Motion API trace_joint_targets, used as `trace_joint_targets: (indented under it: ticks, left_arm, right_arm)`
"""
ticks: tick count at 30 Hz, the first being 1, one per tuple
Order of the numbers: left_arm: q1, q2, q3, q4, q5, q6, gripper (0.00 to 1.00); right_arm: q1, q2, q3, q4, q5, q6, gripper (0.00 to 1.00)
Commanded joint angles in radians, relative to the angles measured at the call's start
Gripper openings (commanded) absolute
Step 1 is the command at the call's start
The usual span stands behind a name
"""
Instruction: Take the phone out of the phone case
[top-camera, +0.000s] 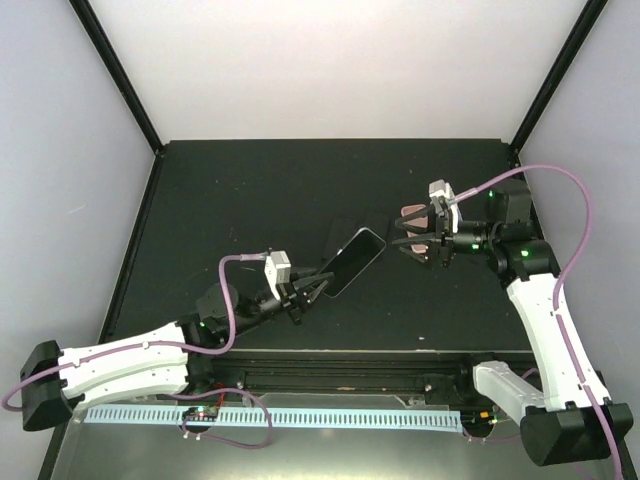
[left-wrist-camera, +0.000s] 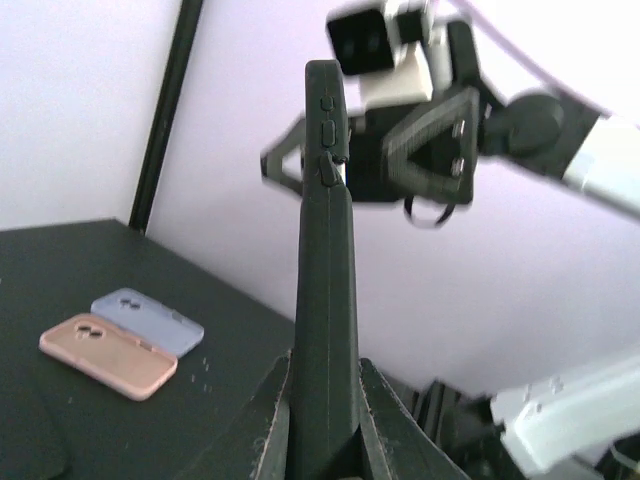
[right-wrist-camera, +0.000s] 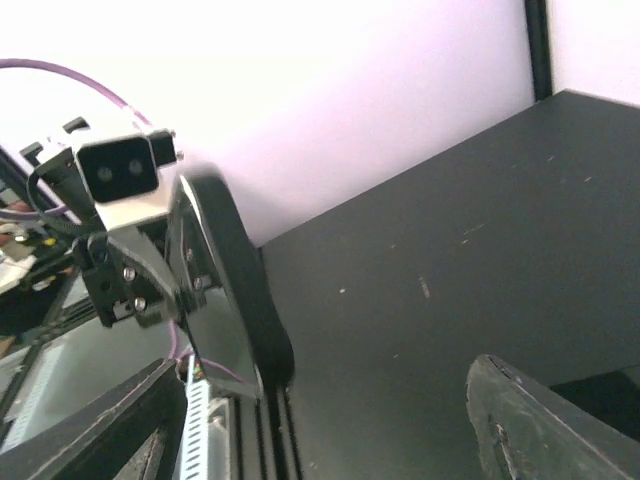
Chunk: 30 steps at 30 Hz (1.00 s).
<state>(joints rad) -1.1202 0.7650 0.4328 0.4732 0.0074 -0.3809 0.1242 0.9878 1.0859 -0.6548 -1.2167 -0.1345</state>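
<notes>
Left tool (top-camera: 308, 290) clamped on the lower end of the matte dark round-rimmed case (left-wrist-camera: 325, 300), glossy black slab phone (right-wrist-camera: 212, 325) inside, raised tilted above the black surface (top-camera: 250, 190) at centre of the top view, likely presenting the free end. Right tool (top-camera: 408, 240) wide open, empty, just beside that end.

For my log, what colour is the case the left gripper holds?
Black case, clearest in left wrist view.

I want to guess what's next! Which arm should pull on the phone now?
Probably the right. The left gripper is shut on the phone's near end, holding it up; the right gripper is open, empty and close to its far end.
</notes>
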Motion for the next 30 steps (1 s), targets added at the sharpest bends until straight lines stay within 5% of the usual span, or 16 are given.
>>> trace_joint_targets:
  ticks: [1,5,13,26,30]
  left_arm:
    - [0.003,0.028,0.008,0.326,-0.065,-0.062,0.04]
    - [0.003,0.081,0.026,0.385,-0.066,-0.094,0.04]
    - [0.001,0.226,0.054,0.547,-0.005,-0.174,0.04]
    - [0.0,0.232,0.05,0.542,-0.001,-0.213,0.07]
    - [0.0,0.232,0.046,0.517,0.005,-0.224,0.2]
  right_arm:
    - [-0.006,-0.026,-0.09,0.251,-0.134,0.214,0.78]
    - [0.007,-0.048,-0.188,0.449,-0.155,0.381,0.77]
    - [0.068,-0.056,-0.18,0.456,-0.21,0.371,0.59]
    - [0.072,-0.058,-0.168,0.555,-0.187,0.512,0.15]
    - [0.072,-0.068,-0.173,0.569,-0.181,0.517,0.03]
